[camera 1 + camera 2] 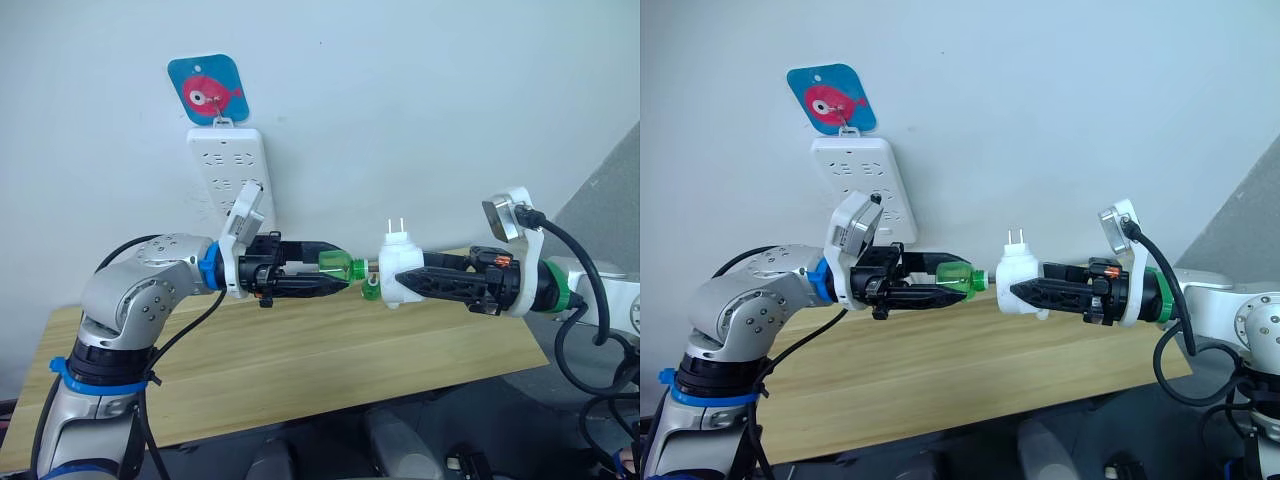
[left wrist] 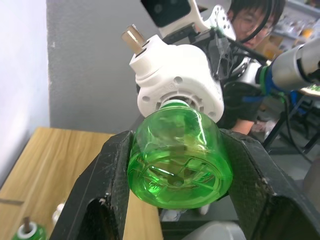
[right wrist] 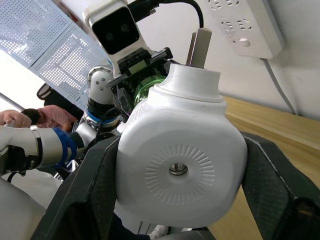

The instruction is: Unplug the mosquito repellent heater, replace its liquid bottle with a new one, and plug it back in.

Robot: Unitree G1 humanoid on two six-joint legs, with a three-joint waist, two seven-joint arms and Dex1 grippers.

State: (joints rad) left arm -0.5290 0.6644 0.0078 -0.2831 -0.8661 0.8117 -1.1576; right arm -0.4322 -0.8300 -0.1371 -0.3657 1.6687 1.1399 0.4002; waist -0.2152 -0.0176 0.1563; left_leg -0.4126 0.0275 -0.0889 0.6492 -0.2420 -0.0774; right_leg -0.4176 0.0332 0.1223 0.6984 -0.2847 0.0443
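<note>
The mosquito repellent heater (image 1: 400, 272) is a white rounded unit with two prongs pointing up, held above the table. My right gripper (image 1: 405, 276) is shut on it, its round vent face (image 3: 178, 170) showing between the fingers. My left gripper (image 1: 340, 268) is shut on a translucent green bottle (image 2: 177, 160), lying level. The bottle's wick sits in the heater's bottom opening (image 2: 175, 102). A second green bottle (image 2: 27, 232) with a white top stands on the table below. I cannot tell which of the two is the new one.
A long white power strip (image 1: 228, 170) hangs on the wall under a blue fish tag (image 1: 207, 92). The wooden table (image 1: 300, 360) runs beneath both arms. A small white piece (image 2: 59, 212) lies near the standing bottle. A person (image 2: 250, 20) sits behind the arms.
</note>
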